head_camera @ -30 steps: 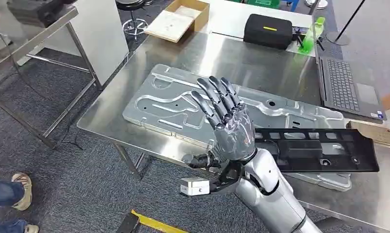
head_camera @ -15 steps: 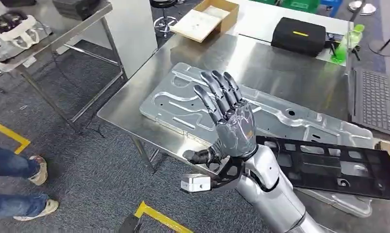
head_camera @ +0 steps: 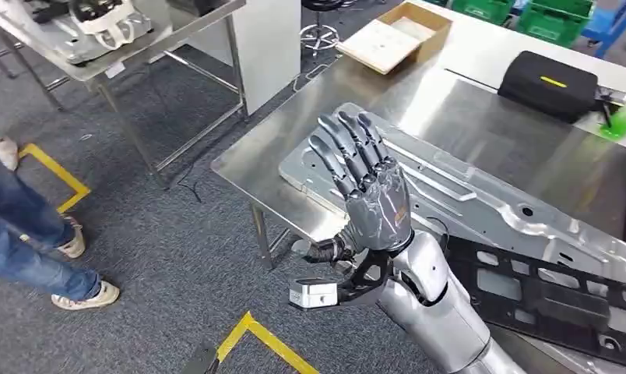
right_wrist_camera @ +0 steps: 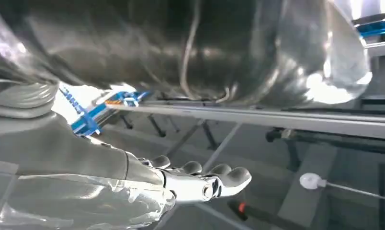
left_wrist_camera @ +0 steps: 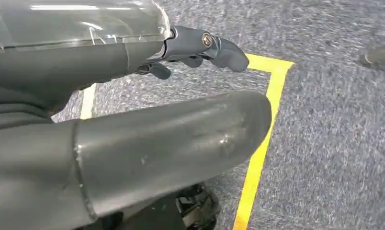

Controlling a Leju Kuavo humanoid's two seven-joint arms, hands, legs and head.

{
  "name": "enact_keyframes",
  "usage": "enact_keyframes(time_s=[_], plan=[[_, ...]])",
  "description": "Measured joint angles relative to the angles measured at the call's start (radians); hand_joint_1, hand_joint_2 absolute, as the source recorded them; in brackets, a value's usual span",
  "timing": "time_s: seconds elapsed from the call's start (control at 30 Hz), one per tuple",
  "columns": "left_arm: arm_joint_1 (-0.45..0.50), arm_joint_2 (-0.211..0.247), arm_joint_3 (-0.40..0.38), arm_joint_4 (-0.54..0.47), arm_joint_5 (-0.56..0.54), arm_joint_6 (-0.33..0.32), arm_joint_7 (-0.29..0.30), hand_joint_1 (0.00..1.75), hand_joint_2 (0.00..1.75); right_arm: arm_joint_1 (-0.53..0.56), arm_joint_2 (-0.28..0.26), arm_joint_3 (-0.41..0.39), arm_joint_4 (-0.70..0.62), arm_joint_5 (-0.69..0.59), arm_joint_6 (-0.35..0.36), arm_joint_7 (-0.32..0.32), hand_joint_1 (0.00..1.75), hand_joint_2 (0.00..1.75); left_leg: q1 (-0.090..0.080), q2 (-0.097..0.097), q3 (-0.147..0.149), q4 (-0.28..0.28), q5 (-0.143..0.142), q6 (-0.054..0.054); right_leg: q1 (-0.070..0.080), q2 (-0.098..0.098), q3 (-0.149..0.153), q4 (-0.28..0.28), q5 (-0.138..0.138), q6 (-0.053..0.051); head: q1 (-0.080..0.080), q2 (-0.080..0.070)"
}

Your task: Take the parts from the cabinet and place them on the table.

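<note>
Parts: we saw a large silver stamped panel (head_camera: pixel 481 195) lying flat on the steel table (head_camera: pixel 294 148), and a black slotted part (head_camera: pixel 559 304) resting across the panel's near edge; both ran off the picture's edge, so we could not see their full length.
Right hand: the right hand (head_camera: pixel 364 187) was raised above the table's near corner, fingers straight and apart, grasping nothing; it covered part of the panel behind it.
Left hand: in the left wrist view we saw the left hand (left_wrist_camera: pixel 195 45) over grey carpet (left_wrist_camera: pixel 334 134) with yellow tape (left_wrist_camera: pixel 257 163); its fingers were in plain view, extended and holding nothing, so we could tell that it was released.
Beyond the table: a cardboard box (head_camera: pixel 395 35) and a black case (head_camera: pixel 551 86) sat past the table's far side.
Person: jeans and shoes (head_camera: pixel 84 294) stood well apart from the table; the rest was cut off.
</note>
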Motion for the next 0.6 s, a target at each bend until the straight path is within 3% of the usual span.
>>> enact_keyframes(time_s=[0.03, 0.1, 0.13, 0.17, 0.2, 0.3, 0.33, 0.37, 0.4, 0.43, 0.5, 0.53, 0.57, 0.6], plan=[[0.004, 0.0, 0.0, 0.0, -0.001, -0.002, 0.0, 0.0, 0.0, 0.0, 0.0, 0.0, 0.001, 0.0, 0.0, 0.0, 0.0, 0.0, 0.0, -0.013, 0.0, 0.001, 0.0, 0.0, 0.0, 0.001, -0.003, -0.001, 0.018, -0.001, 0.0, 0.0], [0.008, 0.0, 0.0, 0.0, -0.008, -0.003, -0.005, 0.0, 0.0, -0.003, 0.0, 0.0, 0.002, -0.001, 0.0, 0.0, 0.0, 0.0, 0.0, -0.038, 0.001, 0.003, 0.0, -0.001, -0.001, 0.01, 0.047, -0.117, 0.1, -0.007, 0.0, 0.0], [0.008, -0.001, 0.0, 0.0, -0.008, -0.003, -0.01, 0.0, 0.0, -0.008, 0.0, 0.0, 0.003, -0.001, 0.0, 0.0, 0.0, 0.0, 0.0, -0.053, 0.001, 0.005, 0.0, -0.002, -0.002, 0.033, 0.093, -0.216, 0.151, -0.014, 0.0, 0.0], [0.008, -0.002, 0.0, 0.0, -0.008, -0.003, -0.013, 0.0, 0.0, -0.013, 0.0, 0.0, 0.003, -0.002, 0.001, 0.0, 0.0, 0.0, 0.002, -0.062, -0.001, 0.006, 0.0, -0.004, -0.004, 0.081, 0.117, -0.278, 0.158, -0.02, 0.0, 0.0], [0.004, -0.003, 0.0, 0.0, -0.008, -0.003, -0.014, 0.0, 0.0, -0.017, 0.0, 0.0, 0.005, -0.004, 0.003, 0.0, 0.0, 0.0, -0.003, -0.073, -0.008, 0.012, 0.001, -0.013, -0.006, 0.095, 0.124, -0.297, 0.155, -0.02, -0.001, 0.0], [0.004, -0.002, 0.0, 0.0, -0.006, -0.002, -0.013, 0.0, 0.0, -0.033, 0.002, 0.0, 0.009, -0.011, 0.005, -0.002, 0.0, 0.0, 0.009, -0.106, -0.014, -0.002, 0.012, -0.037, 0.003, 0.063, 0.123, -0.295, 0.157, -0.026, 0.0, 0.0], [0.004, 0.001, 0.0, 0.0, -0.007, 0.0, -0.011, 0.0, 0.0, -0.038, 0.005, 0.0, 0.01, -0.012, 0.005, -0.003, 0.0, 0.0, 0.002, -0.109, -0.018, -0.001, 0.012, -0.042, -0.014, 0.048, 0.132, -0.312, 0.165, -0.035, 0.0, 0.0], [0.005, 0.002, 0.0, 0.0, -0.007, 0.002, -0.01, 0.0, 0.0, -0.042, 0.007, 0.001, 0.012, -0.012, 0.006, -0.003, 0.0, 0.0, -0.002, -0.057, -0.022, 0.017, -0.003, -0.045, -0.011, 0.033, 0.138, -0.319, 0.167, -0.039, -0.001, 0.0], [0.003, 0.002, 0.0, 0.0, -0.007, 0.007, -0.003, 0.0, 0.0, -0.046, 0.01, 0.003, 0.013, -0.013, 0.006, -0.004, 0.0, 0.0, -0.002, -0.018, -0.046, 0.068, -0.038, -0.048, -0.01, 0.02, 0.139, -0.32, 0.167, -0.044, -0.005, 0.0], [0.001, 0.003, 0.0, 0.0, -0.007, 0.011, 0.006, 0.0, 0.0, -0.047, 0.01, 0.003, 0.013, -0.016, 0.006, -0.004, 0.0, 0.0, 0.0, 0.003, -0.08, 0.14, -0.076, -0.052, -0.007, 0.005, 0.139, -0.32, 0.166, -0.046, -0.005, 0.0], [0.005, 0.008, 0.0, 0.0, -0.005, 0.014, 0.009, 0.0, 0.0, -0.047, 0.01, 0.007, 0.019, -0.023, 0.009, -0.006, 0.0, 0.0, 0.004, 0.017, -0.146, 0.275, -0.13, -0.057, -0.003, -0.025, 0.137, -0.318, 0.164, -0.049, -0.005, 0.0], [0.01, 0.011, 0.0, 0.0, -0.004, 0.014, 0.011, 0.0, 0.0, -0.045, 0.011, 0.01, 0.023, -0.032, 0.006, -0.006, 0.0, 0.0, 0.004, 0.021, -0.153, 0.29, -0.123, -0.059, -0.003, -0.038, 0.136, -0.316, 0.162, -0.048, -0.005, 0.0], [0.015, 0.015, 0.0, 0.0, -0.003, 0.013, 0.012, 0.0, 0.0, -0.045, 0.012, 0.011, 0.027, -0.037, 0.003, -0.006, 0.0, 0.0, 0.004, 0.024, -0.134, 0.256, -0.096, -0.06, -0.003, -0.051, 0.136, -0.314, 0.159, -0.047, -0.005, 0.0], [0.018, 0.019, 0.0, 0.0, -0.003, 0.013, 0.013, 0.0, 0.0, -0.045, 0.013, 0.011, 0.03, -0.039, -0.001, -0.008, 0.0, 0.0, 0.004, 0.03, -0.096, 0.188, -0.058, -0.059, -0.003, -0.062, 0.137, -0.311, 0.156, -0.045, -0.005, 0.0]])
